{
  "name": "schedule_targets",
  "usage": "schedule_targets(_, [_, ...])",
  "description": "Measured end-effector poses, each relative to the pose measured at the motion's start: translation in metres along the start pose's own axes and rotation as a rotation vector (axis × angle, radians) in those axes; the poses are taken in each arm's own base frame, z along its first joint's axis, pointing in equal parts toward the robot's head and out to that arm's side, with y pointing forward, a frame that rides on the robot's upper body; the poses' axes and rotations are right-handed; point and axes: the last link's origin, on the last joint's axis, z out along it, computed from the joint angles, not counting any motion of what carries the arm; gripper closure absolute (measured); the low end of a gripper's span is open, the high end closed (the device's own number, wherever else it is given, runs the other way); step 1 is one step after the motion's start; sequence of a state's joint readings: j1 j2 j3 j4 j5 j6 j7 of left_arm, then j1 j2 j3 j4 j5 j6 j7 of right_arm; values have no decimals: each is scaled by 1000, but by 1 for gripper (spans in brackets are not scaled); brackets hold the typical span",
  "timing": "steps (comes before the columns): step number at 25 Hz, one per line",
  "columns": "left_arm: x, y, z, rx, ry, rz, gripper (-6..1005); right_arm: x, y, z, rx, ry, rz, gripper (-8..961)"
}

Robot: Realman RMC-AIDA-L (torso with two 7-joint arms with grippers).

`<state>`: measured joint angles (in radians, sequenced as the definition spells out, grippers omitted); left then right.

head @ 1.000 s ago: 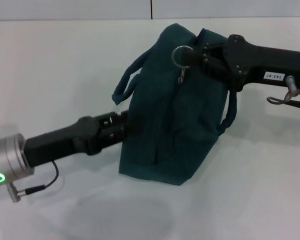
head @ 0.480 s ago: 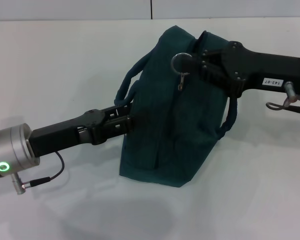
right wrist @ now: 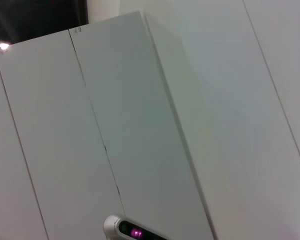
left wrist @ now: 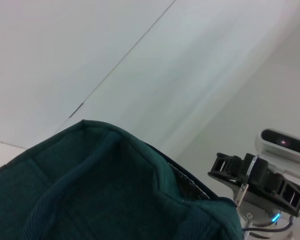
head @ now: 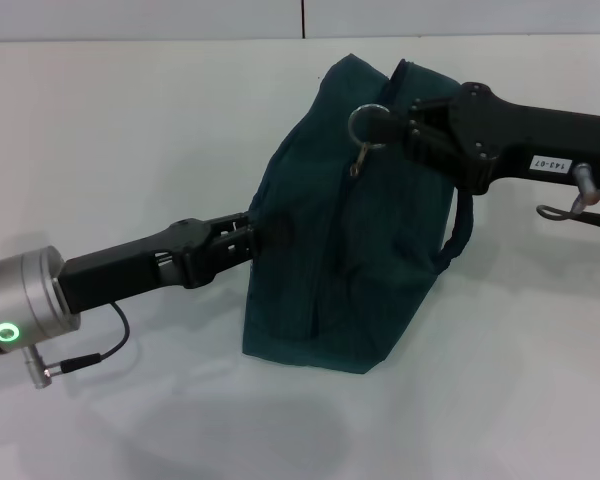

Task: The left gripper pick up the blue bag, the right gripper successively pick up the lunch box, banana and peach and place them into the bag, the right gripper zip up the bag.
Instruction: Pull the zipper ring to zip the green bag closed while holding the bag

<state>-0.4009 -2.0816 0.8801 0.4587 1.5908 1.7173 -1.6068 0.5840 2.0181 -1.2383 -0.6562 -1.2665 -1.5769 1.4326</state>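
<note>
White worktop (head: 130, 130) is carrying the blue bag (head: 350, 250) upright; the left tool (head: 265, 235) is closing on its side while the right tool (head: 385, 125) is gripping the zipper ring (head: 363, 120), best drawn steadily along the seam

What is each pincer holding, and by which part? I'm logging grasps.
The right pincer pinches the metal ring pull of the blue bag. The left pincer is at the bag's side; its hold cannot be told.
</note>
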Motion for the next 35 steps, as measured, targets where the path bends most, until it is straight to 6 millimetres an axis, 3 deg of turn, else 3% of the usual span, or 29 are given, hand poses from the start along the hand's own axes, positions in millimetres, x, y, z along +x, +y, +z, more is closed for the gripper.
schedule_targets(6, [1, 0, 2, -5, -4, -14, 776, -1, 1, -4, 2, -21, 5, 937])
schedule_targets(35, [-7, 11, 12, -97, -97, -4, 945, 0, -4, -11, 45, -59, 41, 936])
